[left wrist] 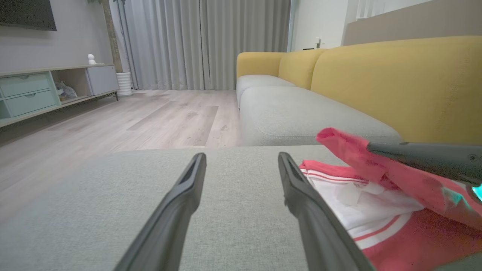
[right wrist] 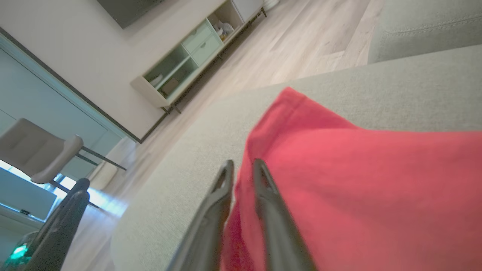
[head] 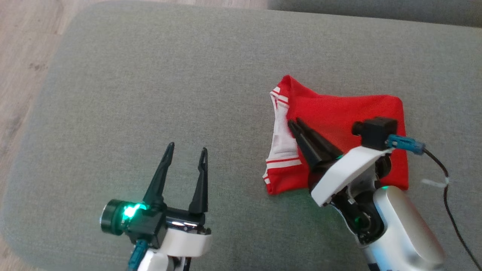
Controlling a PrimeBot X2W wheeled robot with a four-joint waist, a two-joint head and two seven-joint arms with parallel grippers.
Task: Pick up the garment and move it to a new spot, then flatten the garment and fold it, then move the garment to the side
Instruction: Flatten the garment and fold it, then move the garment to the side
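Red garment (head: 350, 113), white-trimmed, on grey cushion (head: 150, 75), lies beneath right pincer (head: 293, 121), which is narrowed on its lifted flap, seemingly to fold it over; left pincer (head: 187, 147) stands wide, empty, just beside.

Seen from the left wrist, pale wood floor (left wrist: 150, 113) runs to grey curtains (left wrist: 203, 41) at twelve o'clock; a yellow sofa (left wrist: 395, 82) stands at two o'clock, a low drawer cabinet (left wrist: 45, 90) at ten o'clock

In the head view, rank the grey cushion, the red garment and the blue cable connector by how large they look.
1. grey cushion
2. red garment
3. blue cable connector, smallest even though it sits nearer the camera
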